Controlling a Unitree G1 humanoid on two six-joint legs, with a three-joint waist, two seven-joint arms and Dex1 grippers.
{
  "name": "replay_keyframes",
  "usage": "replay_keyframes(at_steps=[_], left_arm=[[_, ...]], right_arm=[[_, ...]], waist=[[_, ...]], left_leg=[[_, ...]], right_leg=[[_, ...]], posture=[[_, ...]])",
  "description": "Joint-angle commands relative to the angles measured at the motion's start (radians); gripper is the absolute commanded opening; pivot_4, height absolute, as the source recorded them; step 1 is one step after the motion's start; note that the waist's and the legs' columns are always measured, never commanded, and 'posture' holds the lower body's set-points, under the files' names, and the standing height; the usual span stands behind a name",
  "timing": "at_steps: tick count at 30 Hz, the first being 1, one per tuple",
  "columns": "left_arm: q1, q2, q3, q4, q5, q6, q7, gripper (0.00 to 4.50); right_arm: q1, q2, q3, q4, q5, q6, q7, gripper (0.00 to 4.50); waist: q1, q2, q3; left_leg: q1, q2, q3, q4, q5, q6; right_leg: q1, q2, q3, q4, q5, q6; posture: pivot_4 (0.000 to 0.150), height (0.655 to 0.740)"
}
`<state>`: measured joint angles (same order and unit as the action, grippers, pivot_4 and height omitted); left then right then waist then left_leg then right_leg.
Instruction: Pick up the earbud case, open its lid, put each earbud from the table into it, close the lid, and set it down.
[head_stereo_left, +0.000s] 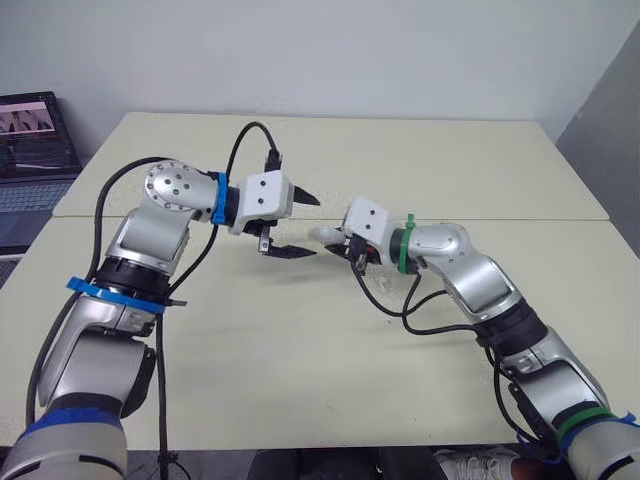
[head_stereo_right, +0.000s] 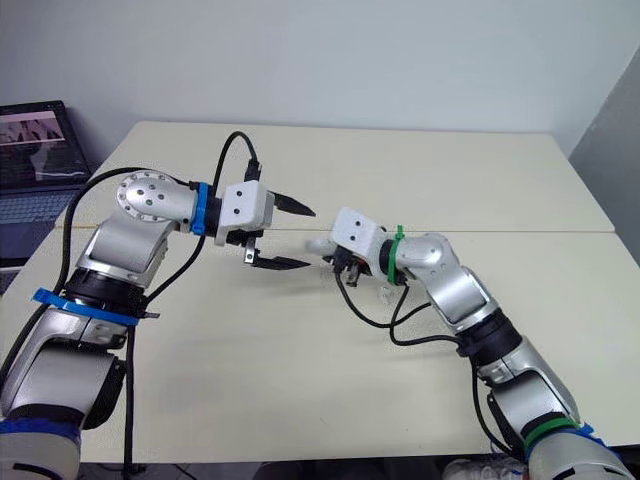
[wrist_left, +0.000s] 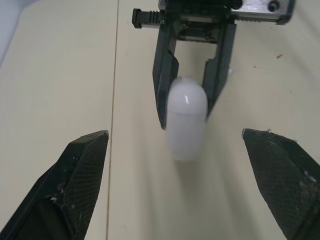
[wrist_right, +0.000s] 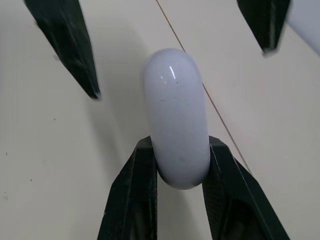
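R gripper (wrist_right: 180, 143) is clamping earbud case (wrist_right: 175, 110) by one end, well inside desk (head_stereo_left: 300, 350) edges; long axis is pointing at L gripper (head_stereo_left: 313, 226), gaping wide, empty, just beside.

Looks like lab or office: plain pale wall, bare cream tabletop (head_stereo_left: 330, 160) with seam, open laptop (head_stereo_left: 35, 150) beside it.

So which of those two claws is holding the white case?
The right gripper, green-banded, is shut on the case; the blue-banded left gripper is open, empty.
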<state>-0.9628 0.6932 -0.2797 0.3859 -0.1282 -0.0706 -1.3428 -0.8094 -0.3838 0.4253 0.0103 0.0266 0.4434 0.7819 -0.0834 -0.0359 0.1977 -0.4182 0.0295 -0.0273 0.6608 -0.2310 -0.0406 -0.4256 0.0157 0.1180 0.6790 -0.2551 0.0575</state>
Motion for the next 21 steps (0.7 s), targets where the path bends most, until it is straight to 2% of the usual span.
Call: replay_keyframes(at_steps=[1,11,21], left_arm=[[-0.035,-0.017,0.017,0.033,0.029,-0.032,0.008,4.5],[-0.064,-0.064,0.028,0.105,0.062,-0.076,0.006,4.5],[-0.051,-0.067,0.038,0.088,0.052,-0.076,-0.035,1.55]], right_arm=[[-0.015,0.001,-0.008,-0.055,-0.015,0.002,0.013,0.8],[0.003,0.012,-0.01,-0.082,-0.026,0.022,0.021,0.8],[0.012,0.015,-0.017,-0.069,-0.048,0.018,0.026,0.8]], waist=[[0.0,0.0,0.0],[0.0,0.0,0.0],[0.0,0.0,0.0]], left_leg=[[0.0,0.0,0.0,0.0,0.0,0.0],[0.0,0.0,0.0,0.0,0.0,0.0],[0.0,0.0,0.0,0.0,0.0,0.0]], right_leg=[[0.0,0.0,0.0,0.0,0.0,0.0],[0.0,0.0,0.0,0.0,0.0,0.0],[0.0,0.0,0.0,0.001,0.0,0.0]], posture=[[0.15,0.74],[0.15,0.74],[0.15,0.74]])
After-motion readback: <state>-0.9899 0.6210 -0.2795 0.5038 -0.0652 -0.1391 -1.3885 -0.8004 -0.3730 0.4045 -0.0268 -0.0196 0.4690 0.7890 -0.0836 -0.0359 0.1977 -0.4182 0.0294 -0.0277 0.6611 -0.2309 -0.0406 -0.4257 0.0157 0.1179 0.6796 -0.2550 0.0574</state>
